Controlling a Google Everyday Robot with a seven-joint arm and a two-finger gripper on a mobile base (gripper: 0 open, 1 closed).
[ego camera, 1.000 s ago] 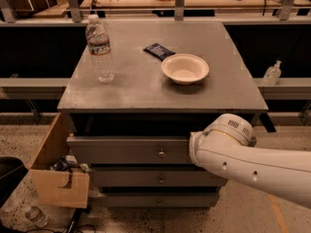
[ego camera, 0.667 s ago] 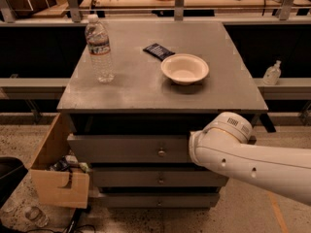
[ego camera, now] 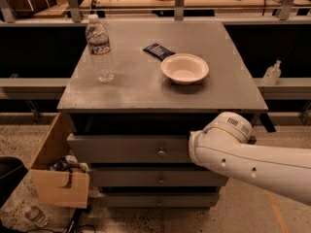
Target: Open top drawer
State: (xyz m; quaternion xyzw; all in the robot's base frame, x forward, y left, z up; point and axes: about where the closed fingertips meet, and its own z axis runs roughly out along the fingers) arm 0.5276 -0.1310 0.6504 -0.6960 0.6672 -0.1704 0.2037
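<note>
The top drawer (ego camera: 121, 148) is a wide grey front with a small brass knob (ego camera: 161, 153) at its centre, just under the grey tabletop (ego camera: 141, 89). Its front stands forward of the two narrower drawer fronts below, and a dark gap shows between it and the tabletop. My white arm (ego camera: 228, 147) reaches in from the right, and its rounded joint covers the drawer's right end. My gripper is hidden behind this joint and does not show.
On the tabletop stand a water bottle (ego camera: 99, 47), a white bowl (ego camera: 185, 68) and a dark packet (ego camera: 158, 50). Two shorter drawers (ego camera: 155, 177) sit below. A tan cardboard box (ego camera: 56, 178) with clutter stands at the cabinet's left. A sanitizer bottle (ego camera: 272, 73) is on the right shelf.
</note>
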